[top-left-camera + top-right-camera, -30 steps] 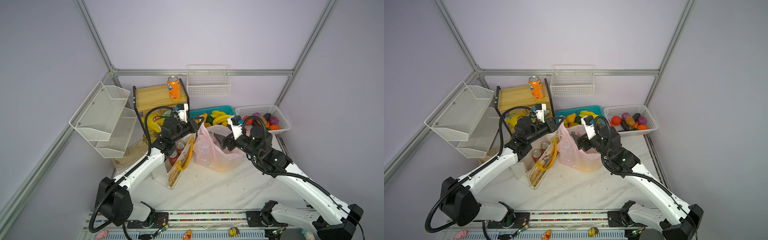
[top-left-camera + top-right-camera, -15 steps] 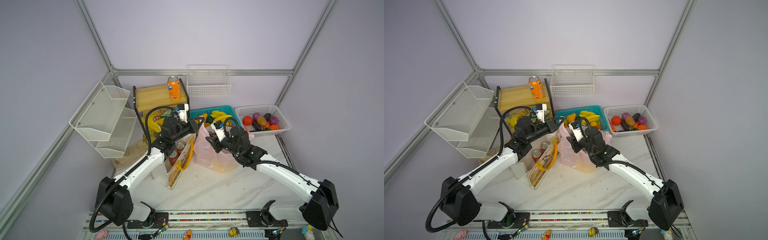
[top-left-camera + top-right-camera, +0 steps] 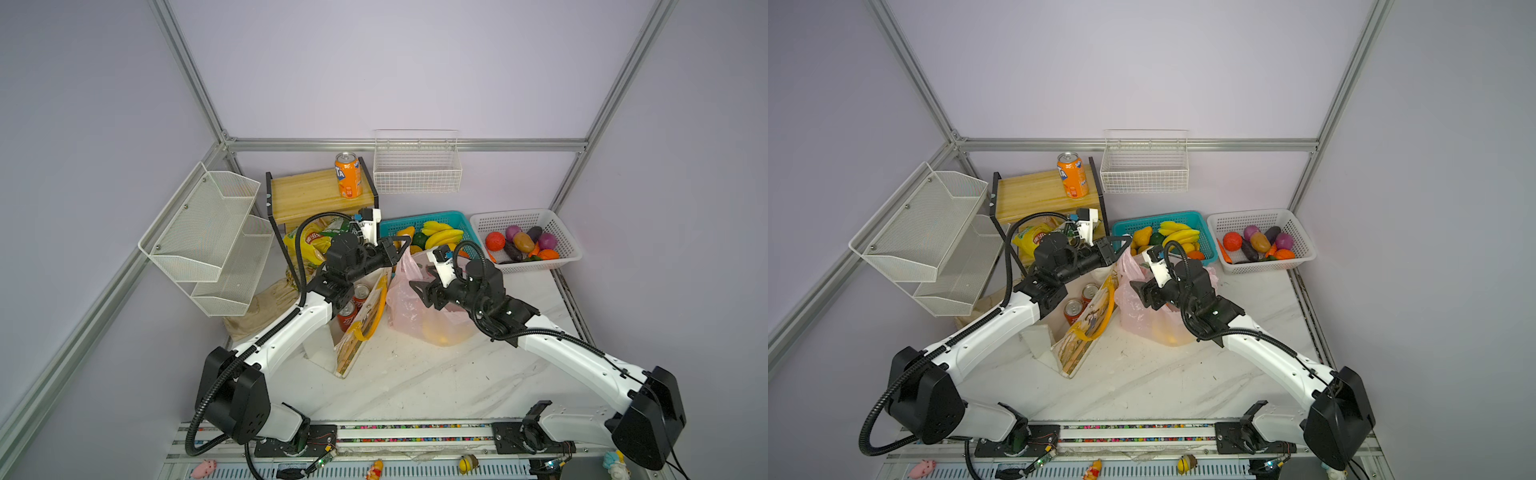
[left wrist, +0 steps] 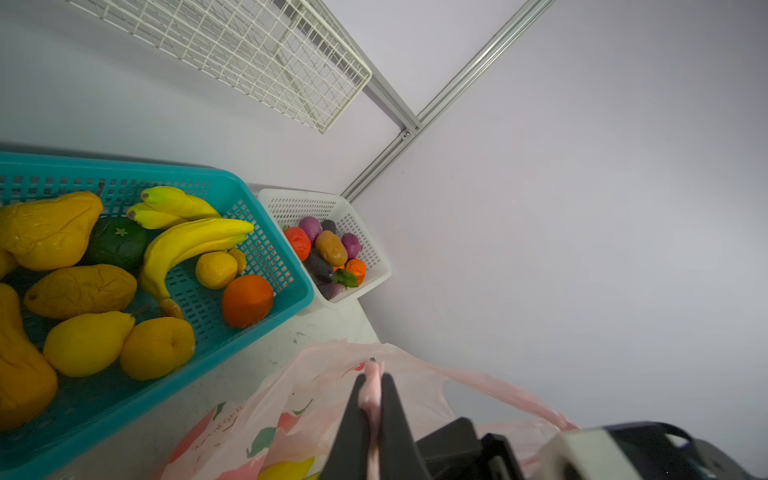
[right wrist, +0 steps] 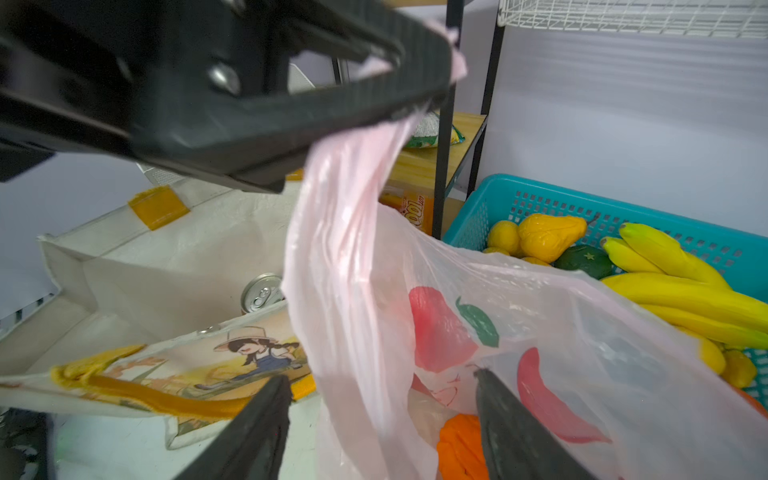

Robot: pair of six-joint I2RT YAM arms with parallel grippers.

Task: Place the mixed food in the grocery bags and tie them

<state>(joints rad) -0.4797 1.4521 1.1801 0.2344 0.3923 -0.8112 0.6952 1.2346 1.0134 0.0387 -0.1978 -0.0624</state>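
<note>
- Pink plastic of the grocery bag [image 3: 415, 307] stands on the worktop [image 3: 436, 374] in both top views. The left claw [image 3: 400, 245] lifts one handle, probably to stretch it for tying. Two cola cans [image 3: 347, 318] sit in the canvas tote [image 3: 361, 336] just beside it.
- Left wrist view: the left claw [image 4: 374, 384] is pressed together, pinching the handle.
- Right wrist view: the right claw [image 5: 378, 390] is spread wide and straddles the bag's film, gripping nothing. An orange toy fruit [image 5: 457, 444] lies inside.
</note>
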